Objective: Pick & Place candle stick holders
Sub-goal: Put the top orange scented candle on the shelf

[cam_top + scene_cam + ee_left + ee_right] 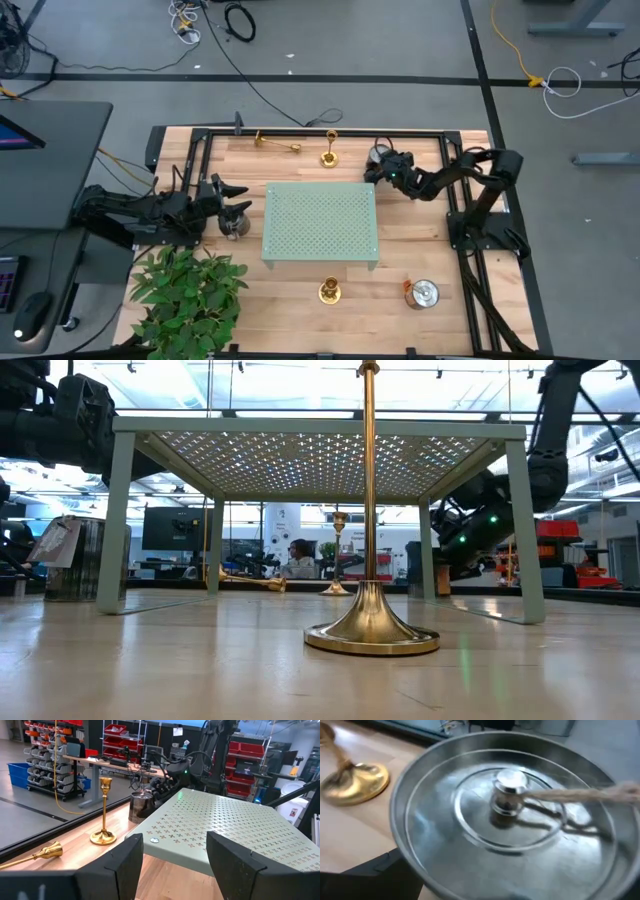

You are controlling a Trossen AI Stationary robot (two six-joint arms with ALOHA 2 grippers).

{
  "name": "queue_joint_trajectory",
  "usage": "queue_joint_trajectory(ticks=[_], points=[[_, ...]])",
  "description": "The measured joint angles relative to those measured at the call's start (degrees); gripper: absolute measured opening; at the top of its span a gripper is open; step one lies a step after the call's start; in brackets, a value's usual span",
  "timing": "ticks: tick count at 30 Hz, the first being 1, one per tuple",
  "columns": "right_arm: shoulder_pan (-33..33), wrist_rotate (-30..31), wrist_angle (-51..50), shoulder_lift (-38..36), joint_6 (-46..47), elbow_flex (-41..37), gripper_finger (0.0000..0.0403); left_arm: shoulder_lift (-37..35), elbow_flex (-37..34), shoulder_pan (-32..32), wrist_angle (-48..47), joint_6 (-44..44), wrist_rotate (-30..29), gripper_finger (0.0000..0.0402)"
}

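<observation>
While all three candlesticks sit loose on the worktop (300, 278), none is placed yet. One (330, 290) stands near, one (329, 154) far, one (276, 142) lies toppled. Right claw (381, 170) gapes over a tin (510, 815); left claw (236, 197) is half apart, empty.

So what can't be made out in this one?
- Right gripper, high view: it hangs over a metal tin; whether it touches the lid is hidden by the arm.
- Front candle stick holder, low view: its top is cut off by the upper edge.
- Fallen candle stick holder, left wrist view: its base is cut off by the left edge.
</observation>
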Motion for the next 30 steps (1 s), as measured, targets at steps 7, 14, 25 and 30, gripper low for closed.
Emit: queue_joint_trajectory(ticks=[7, 14, 25, 30], points=[[0.13, 0.85, -0.76, 0.42, -0.96, 0.13, 0.0382, 0.0, 0.0, -0.01, 0.0, 0.0, 0.01, 0.0218], [0.13, 0.86, -0.83, 0.42, -1.03, 0.13, 0.0378, 0.0, 0.0, 0.0, 0.0, 0.0, 0.0, 0.0218], [0.13, 1.16, -1.37, 0.35, -1.35, 0.13, 0.0358, 0.0, -0.02, -0.01, 0.0, 0.0, 0.0, 0.0218], [0.09, 1.1, -1.46, 0.33, -1.28, 0.13, 0.0363, 0.0, 0.0, -0.02, 0.0, 0.0, 0.0, 0.0218]])
